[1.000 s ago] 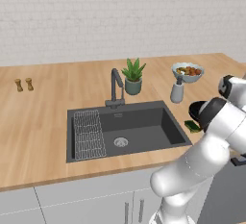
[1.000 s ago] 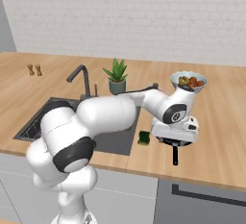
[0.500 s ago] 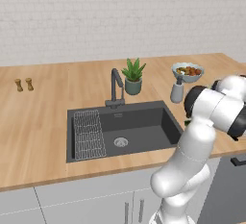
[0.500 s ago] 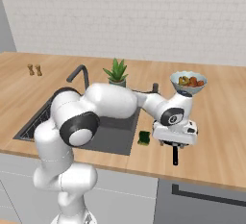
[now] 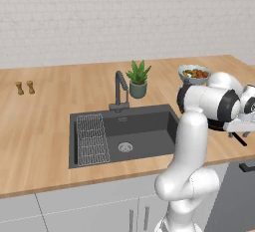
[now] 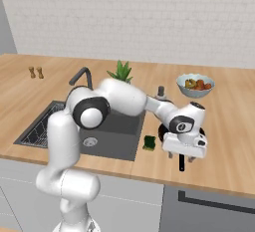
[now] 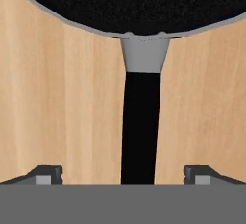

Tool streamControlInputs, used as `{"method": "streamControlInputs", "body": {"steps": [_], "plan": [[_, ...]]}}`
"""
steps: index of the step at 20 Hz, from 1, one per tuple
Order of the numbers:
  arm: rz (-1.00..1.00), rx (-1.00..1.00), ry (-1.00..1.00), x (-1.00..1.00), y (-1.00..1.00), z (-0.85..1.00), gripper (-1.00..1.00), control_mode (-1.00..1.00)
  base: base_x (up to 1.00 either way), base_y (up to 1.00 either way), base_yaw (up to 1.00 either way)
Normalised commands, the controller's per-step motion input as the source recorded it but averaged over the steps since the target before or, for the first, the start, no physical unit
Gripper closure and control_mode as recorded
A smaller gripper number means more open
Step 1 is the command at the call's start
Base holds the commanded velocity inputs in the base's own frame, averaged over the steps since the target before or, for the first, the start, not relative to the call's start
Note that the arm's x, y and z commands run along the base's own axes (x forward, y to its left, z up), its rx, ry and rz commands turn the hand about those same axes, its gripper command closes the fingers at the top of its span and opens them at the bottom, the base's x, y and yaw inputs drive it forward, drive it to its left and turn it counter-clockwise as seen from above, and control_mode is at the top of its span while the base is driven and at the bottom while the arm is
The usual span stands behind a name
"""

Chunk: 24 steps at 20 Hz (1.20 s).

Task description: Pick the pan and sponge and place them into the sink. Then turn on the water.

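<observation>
Two dark fingertips (image 7: 48, 174) of the pincer (image 7: 123, 175) stand wide apart, released, straddling the pan (image 7: 139, 2) handle low in the hand view, holding nothing. That handle is slim, smooth and black with a grey collar; if clenched off-centre, I reckon the round pan could swivel or tip. It lies on the pale wooden worktop (image 6: 234, 141) at middle right of the right base view, just beside the small green-topped sponge (image 6: 149, 142), near the dark matte sink (image 6: 112, 139).
</observation>
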Motion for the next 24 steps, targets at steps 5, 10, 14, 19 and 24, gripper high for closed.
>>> {"method": "streamControlInputs", "body": {"steps": [5,10,14,19,24], "plan": [[0.00,0.00,0.01,0.00,-0.06,-0.20,-1.00,-1.00,0.00,0.00,0.00],[0.00,0.00,0.00,0.00,0.00,-0.26,-1.00,-1.00,0.00,0.00,0.00],[0.00,0.00,-0.02,0.00,0.09,-0.29,-1.00,-1.00,0.00,0.00,0.00],[0.00,-0.02,-0.08,0.00,0.24,-0.29,-1.00,-1.00,0.00,0.00,0.00],[0.00,-0.07,-0.16,0.00,0.40,-0.33,-1.00,-1.00,0.00,0.00,0.00]]}}
